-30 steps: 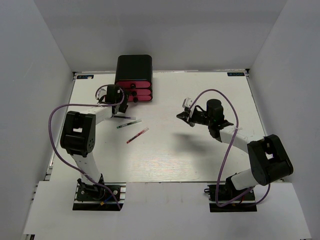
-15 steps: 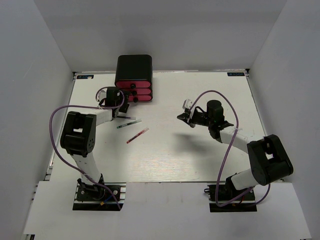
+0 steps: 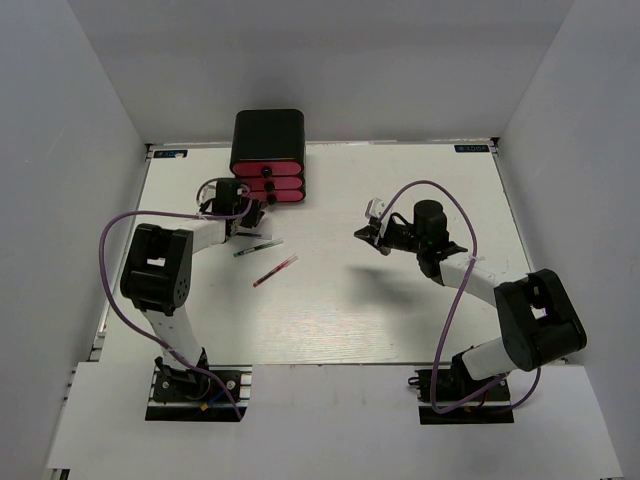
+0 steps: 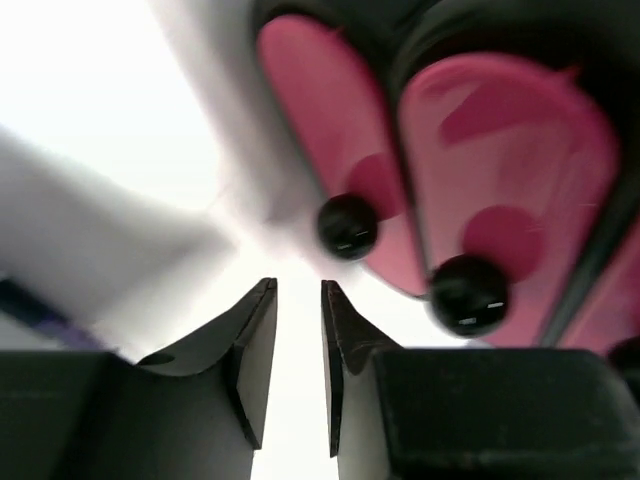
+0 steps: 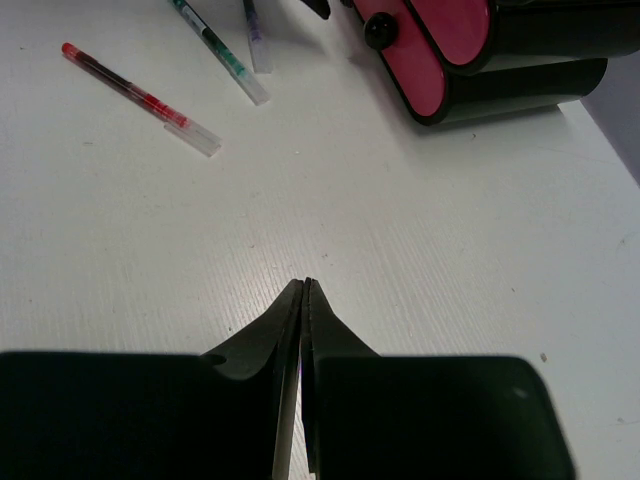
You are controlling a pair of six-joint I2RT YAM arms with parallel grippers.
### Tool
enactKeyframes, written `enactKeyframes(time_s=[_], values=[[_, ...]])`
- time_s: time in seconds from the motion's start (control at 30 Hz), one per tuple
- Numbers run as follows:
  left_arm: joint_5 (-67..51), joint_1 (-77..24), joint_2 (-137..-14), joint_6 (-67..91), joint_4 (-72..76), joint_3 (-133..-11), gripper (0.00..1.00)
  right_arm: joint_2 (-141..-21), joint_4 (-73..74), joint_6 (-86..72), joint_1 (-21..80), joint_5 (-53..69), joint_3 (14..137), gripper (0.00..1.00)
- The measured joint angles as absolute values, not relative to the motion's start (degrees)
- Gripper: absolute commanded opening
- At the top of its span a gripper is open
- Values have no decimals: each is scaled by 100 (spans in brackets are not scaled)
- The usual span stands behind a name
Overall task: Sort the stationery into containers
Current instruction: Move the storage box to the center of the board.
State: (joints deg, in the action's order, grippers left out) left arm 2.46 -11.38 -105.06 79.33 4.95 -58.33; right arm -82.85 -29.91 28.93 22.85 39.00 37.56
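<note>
Top view: black box (image 3: 268, 130) w/ three pink drawers (image 3: 268, 186) is seen upper centre-left, at the far edge of the table (image 3: 400, 320). L gripper (image 3: 250, 210) is held just in front of the drawers, at their lower left. In L wrist view its jaws are seen nearly closed, w/ a narrow slit left betw. them and nothing gripped. Two black knobs (image 4: 347, 226) are seen just beyond the fingertips and are not touched.

Three pens are laid loose on the table below the box, centre-left. A dark pen (image 3: 255, 235) is nearest the L gripper, a green pen (image 3: 258, 247) is just below it, and a red pen (image 3: 275, 271) is lower still, apart from both.

R gripper (image 3: 360, 233) is placed centre-right, well apart from pens and box. In R wrist view its jaws are seen fully closed, tips touching, nothing held. Only bare table is seen beyond them, w/ pens at upper left and box at upper right of that frame.
</note>
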Motion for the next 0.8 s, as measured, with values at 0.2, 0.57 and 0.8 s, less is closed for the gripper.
enactKeyframes(time_s=[0.2,0.57,0.8], values=[[198,-1149,-10475,7699,226,-5697,42,-8285,-2993,2893,2283,3898,3754,6],[78,-1170,-10818,7824,567,-5861,58,-8285,-3006,2897,2272,3896,3671,6],[43,-1186,-11157,7863,733,-6173,54,-8285,-3011,2897,2224,3894,3621,6]])
